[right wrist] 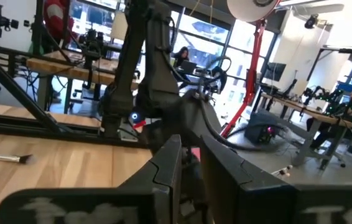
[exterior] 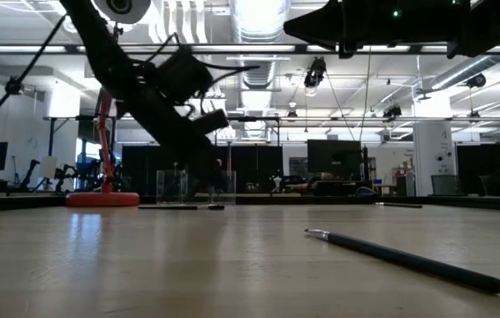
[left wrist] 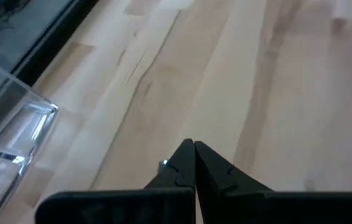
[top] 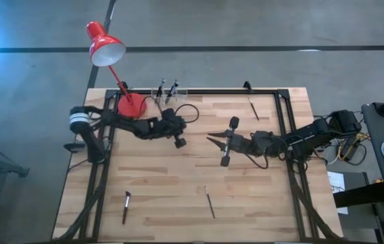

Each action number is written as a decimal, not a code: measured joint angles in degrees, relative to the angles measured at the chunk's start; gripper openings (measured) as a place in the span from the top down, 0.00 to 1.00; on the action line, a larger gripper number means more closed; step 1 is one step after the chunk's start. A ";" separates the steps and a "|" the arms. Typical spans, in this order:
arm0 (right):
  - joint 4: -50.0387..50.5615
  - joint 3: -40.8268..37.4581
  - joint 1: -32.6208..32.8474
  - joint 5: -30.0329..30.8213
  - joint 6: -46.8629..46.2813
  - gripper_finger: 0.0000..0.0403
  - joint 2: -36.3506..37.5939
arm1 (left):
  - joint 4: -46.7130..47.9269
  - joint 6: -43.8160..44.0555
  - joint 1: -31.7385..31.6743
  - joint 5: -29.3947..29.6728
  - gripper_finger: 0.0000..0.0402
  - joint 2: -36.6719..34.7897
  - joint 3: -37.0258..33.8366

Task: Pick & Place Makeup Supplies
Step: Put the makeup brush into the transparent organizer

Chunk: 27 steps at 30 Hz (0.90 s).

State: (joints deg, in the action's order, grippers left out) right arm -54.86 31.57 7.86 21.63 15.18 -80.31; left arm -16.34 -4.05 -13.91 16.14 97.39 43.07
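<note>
A clear holder [top: 168, 93] with a few makeup brushes standing in it sits at the table's far edge; its wall [left wrist: 14, 134] shows beside my left gripper. Three loose brushes lie flat on the wood: one far right [top: 253, 108], one near left [top: 126, 207] and one near the middle [top: 209, 202], which also shows close up [exterior: 400, 256]. My left gripper [top: 184, 132] [left wrist: 193, 146] hangs shut above the table's middle left, slanting down, holding nothing. My right gripper [top: 212, 140] [right wrist: 189, 140] stays level at mid-table, pointing at the left arm, its fingers a narrow gap apart. My right gripper holds nothing between its two fingers, which come level from the table's right side.
A red desk lamp [top: 107, 47] stands on its round base [top: 132, 105] at the far left, next to the holder. A black frame [top: 283, 115] runs along the table's edges. Bare wood lies between the two grippers and the near edge.
</note>
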 joint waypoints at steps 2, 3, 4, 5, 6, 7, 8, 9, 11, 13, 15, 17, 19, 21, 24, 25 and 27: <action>0.34 0.00 0.00 0.00 -0.10 0.87 0.00 | 1.95 0.03 -0.25 -0.03 1.00 1.59 1.81; 0.34 0.00 0.00 0.00 -0.13 0.87 0.00 | 2.92 0.29 -0.32 0.45 1.00 2.25 2.40; 0.36 0.00 0.00 0.00 -0.13 0.87 0.00 | 3.36 0.70 -0.43 1.15 1.00 2.83 2.83; 0.38 0.00 0.00 0.00 -0.13 0.87 0.00 | 3.35 0.73 -0.65 1.54 1.00 3.19 3.01; 0.48 0.00 0.00 0.00 -0.13 0.87 0.00 | 3.47 0.72 -0.93 1.74 1.00 3.40 3.05; 0.54 0.00 0.00 0.00 -0.15 0.87 0.00 | 3.53 0.90 -1.23 1.86 1.00 3.51 3.09; 0.54 0.00 0.00 0.00 -0.15 0.87 0.00 | 3.36 1.31 -1.56 1.88 1.00 3.51 3.10; 0.54 0.00 0.00 0.00 -0.15 0.87 0.00 | 3.35 1.80 -1.87 1.87 1.00 3.50 3.06; 0.56 0.00 0.00 0.00 -0.15 0.87 0.00 | 3.59 2.39 -2.32 1.85 1.00 3.29 2.71; 0.62 0.00 0.00 0.00 -0.15 0.87 0.00 | 4.83 2.65 -2.54 1.29 1.00 3.10 2.67; 0.62 0.00 0.00 0.00 -0.15 0.87 0.00 | 6.03 2.69 -2.52 -0.25 1.00 3.05 2.67; 0.62 0.00 0.00 0.00 -0.13 0.87 0.00 | 6.76 3.20 -2.52 -2.51 1.00 3.11 2.65; 0.60 0.00 0.00 0.00 -0.15 0.87 0.00 | 6.69 4.09 -2.45 -3.95 1.00 3.25 2.65; 0.60 0.00 0.00 -0.02 -0.15 0.87 0.00 | 6.83 4.12 -2.43 -4.23 1.00 3.29 2.65; 0.60 0.00 0.00 0.00 -0.15 0.87 0.02 | 6.84 3.22 -2.45 -4.12 1.00 3.28 2.65; 0.60 0.00 0.00 0.00 -0.14 0.87 0.02 | 6.70 2.83 -2.45 -3.99 1.00 3.27 2.65; 0.60 0.00 0.00 0.00 -0.13 0.87 0.02 | 6.27 2.75 -2.37 -1.92 1.00 3.22 2.65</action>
State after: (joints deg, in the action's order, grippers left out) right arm -54.26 31.57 7.86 21.63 15.05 -80.29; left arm -10.06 -1.30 -16.27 14.22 100.61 45.71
